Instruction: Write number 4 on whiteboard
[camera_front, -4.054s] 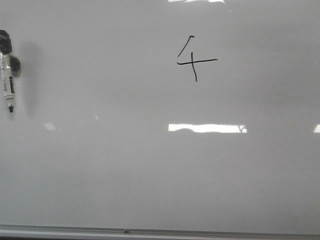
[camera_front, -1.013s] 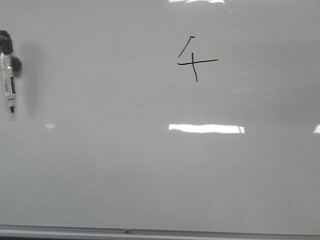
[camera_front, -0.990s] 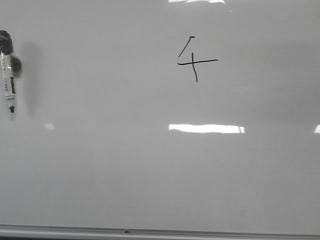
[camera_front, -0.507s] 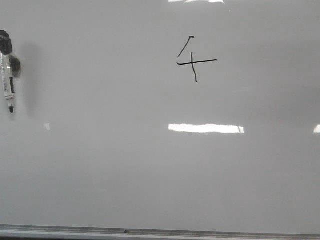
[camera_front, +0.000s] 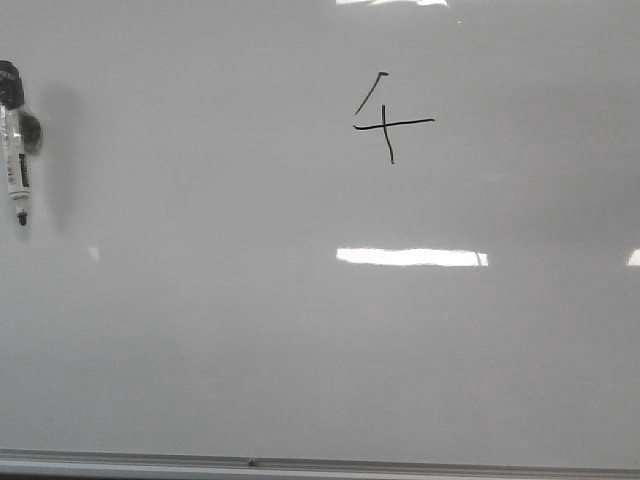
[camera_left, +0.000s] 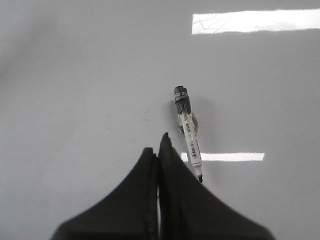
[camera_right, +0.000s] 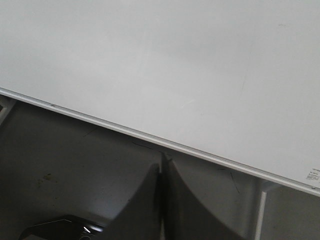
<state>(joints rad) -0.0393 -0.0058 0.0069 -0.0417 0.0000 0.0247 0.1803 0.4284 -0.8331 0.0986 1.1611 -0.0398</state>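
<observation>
Front view: number 4 (camera_front: 390, 117) complete on whiteboard (camera_front: 300, 350), unchanged from earlier frames; marker (camera_front: 15, 150) parked at left edge; left gripper (camera_left: 158, 150) and right gripper (camera_right: 162, 167) pressed closed, empty; task judged finished.

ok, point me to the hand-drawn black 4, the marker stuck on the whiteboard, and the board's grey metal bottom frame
hand-drawn black 4 (camera_front: 387, 123): front view, where bar crosses vertical stroke.
black-capped clear marker (camera_left: 188, 132): left wrist view, mid-barrel.
grey metal bottom frame (camera_front: 400, 466): front view, middle of the strip.

Only thing near the left gripper (camera_left: 159, 150) is the marker (camera_left: 188, 131) stuck just beside its fingertips; board around it is bare.
</observation>
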